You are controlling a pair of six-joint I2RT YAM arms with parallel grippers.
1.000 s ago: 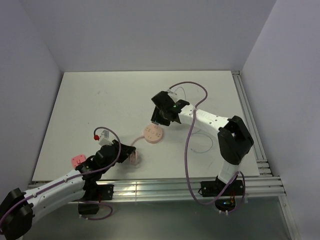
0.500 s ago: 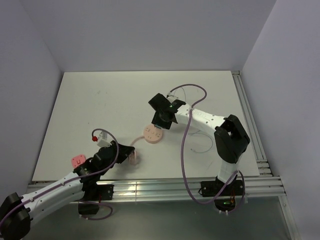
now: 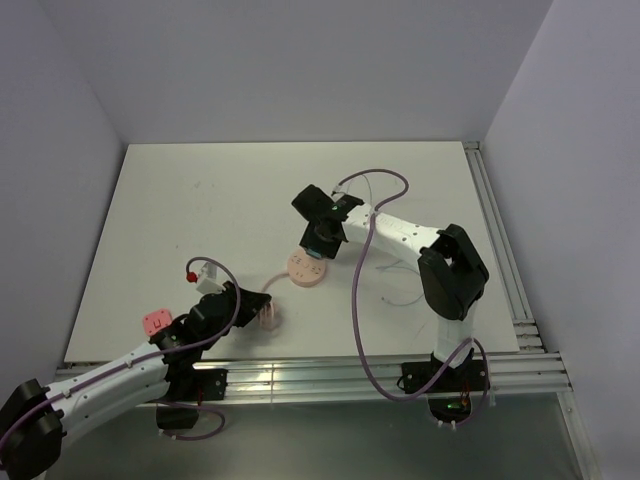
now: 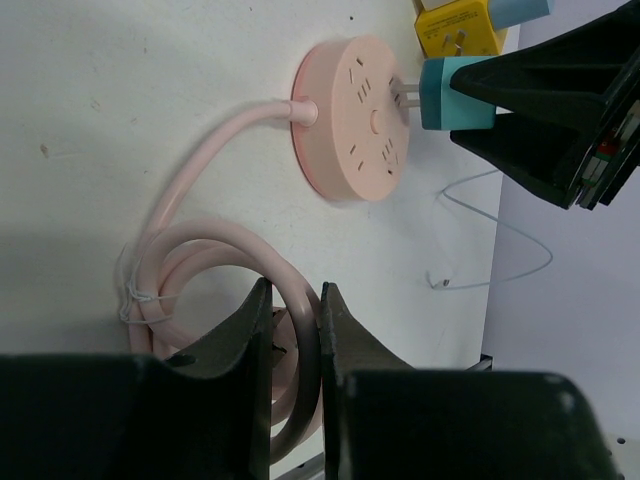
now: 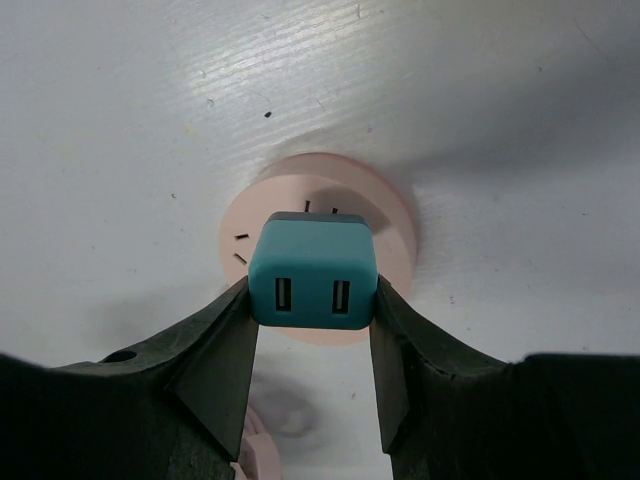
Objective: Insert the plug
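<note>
Item — teal plug (image 5: 313, 272), pinched in the right claw (image 5: 313, 295), its prongs just beyond the fingertips at the face of the round pink socket (image 4: 352, 115).
Left claw (image 4: 293, 302) is pinching the socket's pink cord (image 4: 245, 115).
Risk: prongs off their slots would likely shove the socket sideways — the cord alone restrains it.
Right arm is reaching forward, wrist pitched down; left arm lies low.

One round pink socket (image 3: 305, 269) lies near the middle of the one table (image 3: 200, 200), with one pink cord (image 4: 215, 300) coiled at its seven o'clock. There is one teal plug (image 5: 313, 270). One small pink block (image 3: 155, 322) sits at the table's eight o'clock. There is one thin white wire (image 4: 500, 230). The arms number two: left arm (image 3: 110, 385) and right arm (image 3: 400, 232).
</note>
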